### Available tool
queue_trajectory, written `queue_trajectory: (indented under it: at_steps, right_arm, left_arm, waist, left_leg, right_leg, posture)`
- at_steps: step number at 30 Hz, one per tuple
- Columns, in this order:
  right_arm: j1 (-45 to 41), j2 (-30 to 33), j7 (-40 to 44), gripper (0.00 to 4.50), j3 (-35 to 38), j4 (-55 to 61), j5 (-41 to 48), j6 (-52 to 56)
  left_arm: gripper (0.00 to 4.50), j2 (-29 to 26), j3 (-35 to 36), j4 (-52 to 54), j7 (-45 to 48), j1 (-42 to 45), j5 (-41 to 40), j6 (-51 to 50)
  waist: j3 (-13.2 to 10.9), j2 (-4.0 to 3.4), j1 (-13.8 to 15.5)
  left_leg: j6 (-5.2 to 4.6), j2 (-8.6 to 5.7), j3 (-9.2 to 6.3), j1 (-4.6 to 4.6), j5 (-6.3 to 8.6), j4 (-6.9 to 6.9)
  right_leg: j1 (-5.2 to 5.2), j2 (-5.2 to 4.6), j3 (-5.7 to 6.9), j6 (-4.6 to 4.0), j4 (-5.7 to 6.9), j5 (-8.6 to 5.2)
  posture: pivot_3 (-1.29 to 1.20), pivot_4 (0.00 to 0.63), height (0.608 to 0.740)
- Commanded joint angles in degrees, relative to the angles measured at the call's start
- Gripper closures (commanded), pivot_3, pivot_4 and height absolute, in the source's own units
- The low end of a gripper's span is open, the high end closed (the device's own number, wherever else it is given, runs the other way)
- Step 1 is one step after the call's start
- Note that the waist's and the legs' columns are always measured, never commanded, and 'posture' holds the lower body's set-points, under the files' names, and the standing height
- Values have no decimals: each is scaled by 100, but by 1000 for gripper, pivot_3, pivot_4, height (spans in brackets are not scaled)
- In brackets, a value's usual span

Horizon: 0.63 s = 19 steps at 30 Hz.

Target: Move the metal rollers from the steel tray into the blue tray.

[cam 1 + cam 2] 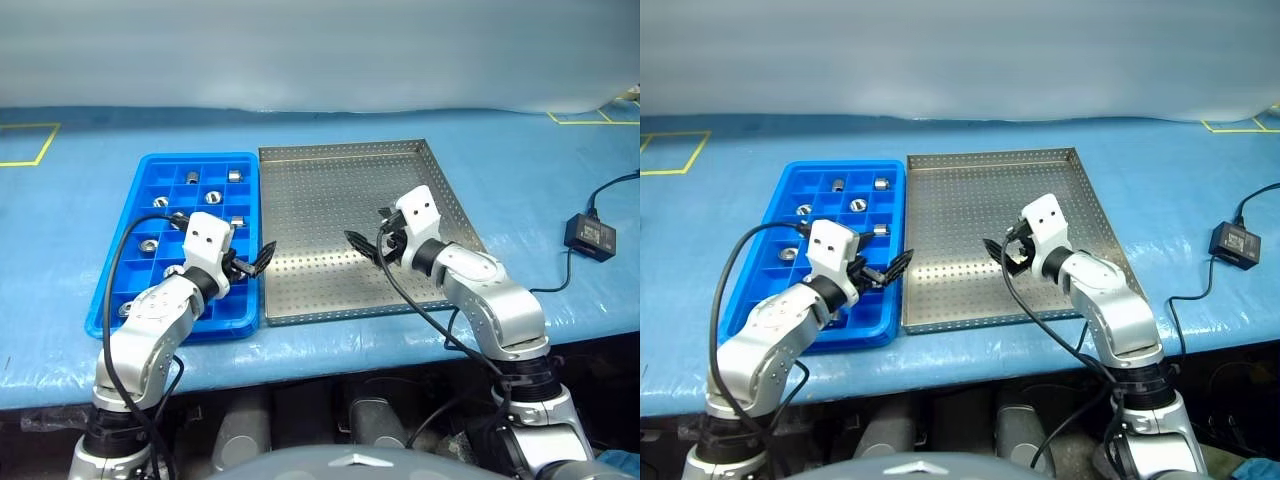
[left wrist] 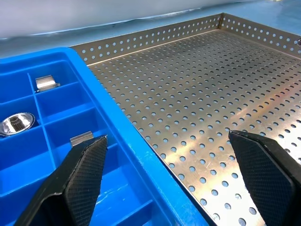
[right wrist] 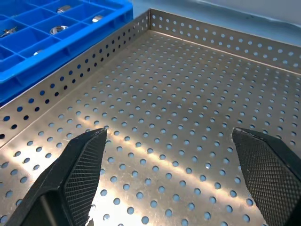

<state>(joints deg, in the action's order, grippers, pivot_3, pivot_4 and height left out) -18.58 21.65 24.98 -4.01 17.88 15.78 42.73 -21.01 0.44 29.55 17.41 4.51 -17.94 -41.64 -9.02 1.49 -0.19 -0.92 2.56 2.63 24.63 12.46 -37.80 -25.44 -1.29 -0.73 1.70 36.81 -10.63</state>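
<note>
Jaws of left gripper (image 1: 258,260) and right gripper (image 1: 362,245) open, empty; at least nine metal rollers (image 1: 191,178) in blue tray (image 1: 150,166).

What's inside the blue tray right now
The blue tray holds several metal rollers, each in its own compartment, mostly toward the far end. The left gripper and its arm cover the near compartments, so their contents can't be seen.

Shiny metal rollers (image 1: 212,197) sit scattered in the blue tray's (image 1: 120,270) compartments.
</note>
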Motion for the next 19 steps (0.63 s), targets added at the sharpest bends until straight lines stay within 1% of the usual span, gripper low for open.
queue_trajectory:
  at_steps: [1, 3, 9, 12, 19]
  right_arm:
    - [-123, -66, 20, 21, -71, 9, -13, -89]
    - [-140, -35, 102, 21, -164, 40, -43, -156]
    - [-234, -72, -10, 21, -77, -40, -69, -150]
    - [-261, -23, 78, 21, -235, -33, -131, -208]
    - [-248, -111, -109, 21, -61, -64, -163, -214]
  left_arm:
    - [0, 41, -3, 354, -13, 22, -14, 131]
    - [0, 60, -7, 404, -12, -21, -22, 141]
    - [0, 94, 2, 444, -87, -13, 31, 135]
    - [0, 127, 24, 452, -104, 10, 0, 172]
    - [0, 103, -73, 403, -99, 15, 55, 221]
  waist:
    - [0, 0, 24]
    - [0, 0, 52]
    - [0, 0, 134]
    - [0, 0, 164]
    - [0, 0, 185]
  left_leg:
    - [0, 0, 1, 0, 0, 0]
    - [0, 0, 1, 0, 0, 1]
    - [0, 0, 1, 0, 0, -1]
    - [0, 1, 0, 0, 0, -3]
    - [0, 0, 1, 2, 0, -2]
  right_leg:
    - [0, 0, 0, 0, 0, 0]
    - [-1, 0, 0, 0, 0, 0]
    - [-1, 0, 0, 0, 0, 0]
    - [1, 0, 0, 0, 0, 0]
    - [-1, 0, 0, 0, -1, 0]
  posture:
    - [104, 150, 740]
    - [103, 150, 740]
    - [117, 150, 740]
    - [112, 150, 740]
    - [106, 150, 740]
